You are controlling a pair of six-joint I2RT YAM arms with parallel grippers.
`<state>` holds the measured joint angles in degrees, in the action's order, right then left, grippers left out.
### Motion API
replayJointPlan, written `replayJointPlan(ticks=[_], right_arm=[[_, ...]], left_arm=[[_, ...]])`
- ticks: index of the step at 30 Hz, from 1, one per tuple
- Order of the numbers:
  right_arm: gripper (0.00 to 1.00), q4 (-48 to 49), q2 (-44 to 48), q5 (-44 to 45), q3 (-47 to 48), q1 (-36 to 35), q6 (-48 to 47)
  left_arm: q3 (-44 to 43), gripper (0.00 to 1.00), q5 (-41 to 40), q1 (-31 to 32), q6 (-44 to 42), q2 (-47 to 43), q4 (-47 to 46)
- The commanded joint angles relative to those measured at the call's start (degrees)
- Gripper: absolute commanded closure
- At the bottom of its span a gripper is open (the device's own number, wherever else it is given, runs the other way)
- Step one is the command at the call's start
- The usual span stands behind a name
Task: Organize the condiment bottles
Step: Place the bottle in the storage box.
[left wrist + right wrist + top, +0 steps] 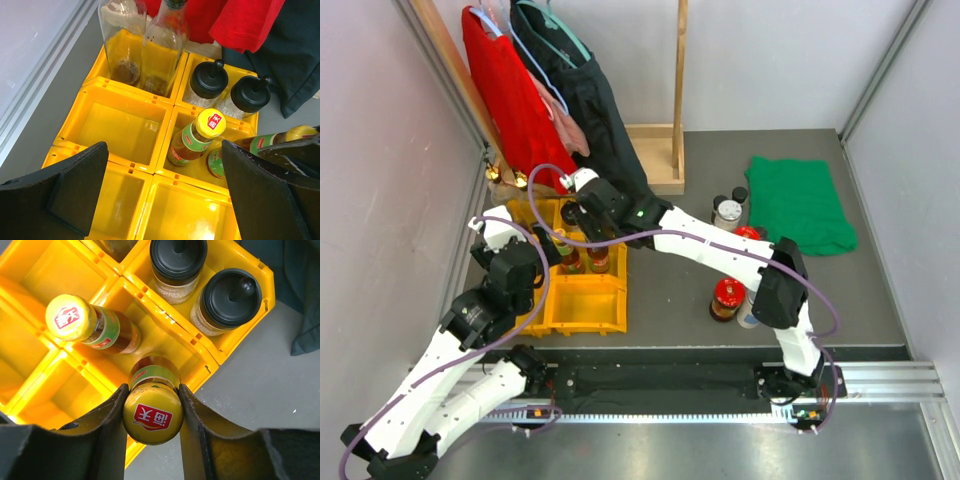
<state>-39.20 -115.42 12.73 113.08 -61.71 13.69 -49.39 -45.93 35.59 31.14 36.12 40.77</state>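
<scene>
Placing, I'd say: right gripper (pixel 152 400) pinches yellow-capped sauce bottle (pixel 151 417) by the cap, leaning in the tray (pixel 165 322) beside its twin (pixel 75 320); left gripper (pixel 163 150) spread. Next I straighten, seat, release.

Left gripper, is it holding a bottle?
No, the left gripper is wide open above the tray, with nothing between its jaws.

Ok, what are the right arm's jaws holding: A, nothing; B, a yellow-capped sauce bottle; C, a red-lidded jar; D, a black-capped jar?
B: in the right wrist view the right jaws press on either side of the cap of a yellow-capped sauce bottle, over the yellow tray.
</scene>
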Motion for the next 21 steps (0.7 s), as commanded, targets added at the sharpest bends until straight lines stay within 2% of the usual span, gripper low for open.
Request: replayJointPlan(ticks=[1, 15, 17, 20, 21], right_arm=[[1.00, 4.40, 0.72, 1.24, 5.40, -0.69, -0.77], [0.98, 4.13, -3.76, 0.89, 5.40, -0.69, -0.25], [0.92, 4.22, -3.76, 0.98, 5.05, -0.69, -0.16], [0.77, 4.13, -3.76, 1.07, 4.96, -0.69, 0.02], [0.68, 4.13, -3.76, 1.07, 4.96, -0.69, 0.10]], left_arm=[[0.17, 0.01, -1.09, -0.26, -0.55, -0.26, -1.14], [0.25, 0.01, -1.35, -0.26, -0.55, -0.35, -0.87], [0.25, 0.01, -1.35, -0.26, -0.37, -0.43, -0.78], [0.34, 0.01, -1.44, -0.26, -0.46, -0.52, -0.78], [0.34, 0.01, -1.53, -0.26, -0.46, -0.52, -0.78]])
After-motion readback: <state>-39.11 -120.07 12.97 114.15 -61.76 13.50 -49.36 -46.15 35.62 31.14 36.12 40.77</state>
